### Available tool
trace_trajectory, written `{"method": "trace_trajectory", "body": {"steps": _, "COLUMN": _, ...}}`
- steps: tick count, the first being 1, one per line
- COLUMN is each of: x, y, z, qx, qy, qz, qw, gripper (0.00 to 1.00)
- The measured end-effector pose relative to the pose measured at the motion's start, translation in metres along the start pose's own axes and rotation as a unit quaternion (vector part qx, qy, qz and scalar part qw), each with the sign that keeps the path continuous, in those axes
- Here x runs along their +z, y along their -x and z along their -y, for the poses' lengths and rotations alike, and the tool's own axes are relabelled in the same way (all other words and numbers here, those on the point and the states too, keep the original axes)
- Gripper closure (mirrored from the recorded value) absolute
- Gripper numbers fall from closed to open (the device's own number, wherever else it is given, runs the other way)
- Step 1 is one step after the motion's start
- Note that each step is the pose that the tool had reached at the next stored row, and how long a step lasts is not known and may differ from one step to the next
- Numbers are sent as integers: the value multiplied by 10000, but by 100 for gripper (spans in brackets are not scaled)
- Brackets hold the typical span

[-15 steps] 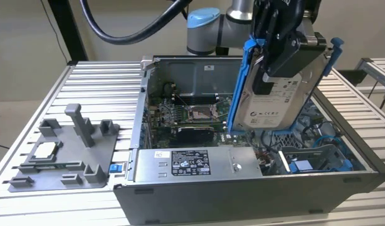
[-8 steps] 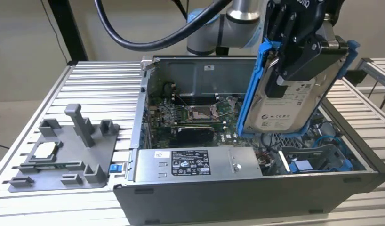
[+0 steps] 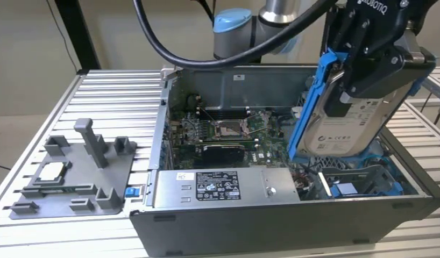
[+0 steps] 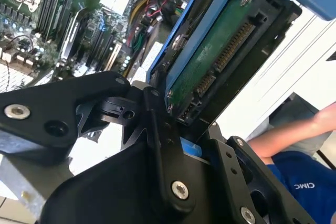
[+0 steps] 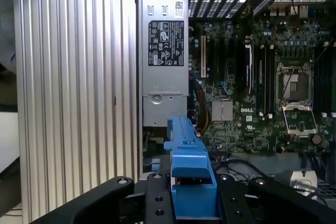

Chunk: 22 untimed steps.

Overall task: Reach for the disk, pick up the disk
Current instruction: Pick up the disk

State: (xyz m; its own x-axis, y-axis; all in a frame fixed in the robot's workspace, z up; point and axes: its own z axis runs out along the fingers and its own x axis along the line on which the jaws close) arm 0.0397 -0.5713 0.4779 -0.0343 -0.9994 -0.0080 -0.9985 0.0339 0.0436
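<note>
The disk [image 3: 349,126], a silver-grey drive with a white label in a bright blue carrier [image 3: 310,107], hangs tilted almost upright above the open computer case, at the exterior view's right. My gripper [image 3: 353,94] is shut on it from above, its black fingers [image 3: 340,105] pressing on the drive's faces. The second wrist view has the drive's green circuit-board underside [image 4: 210,61] and connector rising from between the fingers [image 4: 157,114]. In the first wrist view the carrier's blue edge [image 5: 189,171] sticks out of the gripper [image 5: 191,205], over the case interior.
The open case [image 3: 277,226] holds a motherboard [image 3: 227,129], a silver power supply [image 3: 220,185] and a blue drive bay [image 3: 356,185] under the disk. A grey fixture [image 3: 76,172] lies on the slatted table at the exterior view's left. A person's arm [image 4: 294,135] is nearby.
</note>
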Motion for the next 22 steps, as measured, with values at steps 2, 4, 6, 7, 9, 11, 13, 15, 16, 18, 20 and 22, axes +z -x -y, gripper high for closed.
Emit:
{"method": "trace_trajectory", "body": {"steps": 2, "x": 0, "y": -20, "z": 49, "qx": 0, "qy": 2, "qz": 0, "qw": 10000, "gripper": 100}}
{"method": "trace_trajectory", "body": {"steps": 4, "x": -1, "y": -41, "z": 100, "qx": 0, "qy": 5, "qz": 0, "qw": 10000, "gripper": 100}}
{"method": "trace_trajectory", "body": {"steps": 6, "x": -1, "y": -62, "z": 152, "qx": 0, "qy": 8, "qz": 0, "qw": 10000, "gripper": 100}}
{"method": "trace_trajectory", "body": {"steps": 7, "x": -2, "y": -72, "z": 177, "qx": 1, "qy": 10, "qz": 0, "qw": 10000, "gripper": 100}}
{"method": "trace_trajectory", "body": {"steps": 9, "x": -2, "y": -93, "z": 234, "qx": 1, "qy": 13, "qz": 0, "qw": 10000, "gripper": 100}}
{"method": "trace_trajectory", "body": {"steps": 11, "x": -2, "y": -112, "z": 289, "qx": 0, "qy": 16, "qz": 0, "qw": 10000, "gripper": 100}}
{"method": "trace_trajectory", "body": {"steps": 13, "x": 0, "y": -126, "z": 341, "qx": 0, "qy": 16, "qz": -1, "qw": 10000, "gripper": 100}}
{"method": "trace_trajectory", "body": {"steps": 15, "x": 5, "y": -135, "z": 385, "qx": 0, "qy": 17, "qz": 0, "qw": 10000, "gripper": 100}}
{"method": "trace_trajectory", "body": {"steps": 16, "x": 9, "y": -138, "z": 405, "qx": 1, "qy": 17, "qz": 0, "qw": 10000, "gripper": 100}}
{"method": "trace_trajectory", "body": {"steps": 18, "x": 19, "y": -141, "z": 444, "qx": 0, "qy": 16, "qz": 1, "qw": 10000, "gripper": 100}}
{"method": "trace_trajectory", "body": {"steps": 20, "x": 27, "y": -146, "z": 483, "qx": 1, "qy": 16, "qz": 0, "qw": 10000, "gripper": 100}}
{"method": "trace_trajectory", "body": {"steps": 22, "x": 34, "y": -151, "z": 522, "qx": 0, "qy": 16, "qz": 0, "qw": 10000, "gripper": 100}}
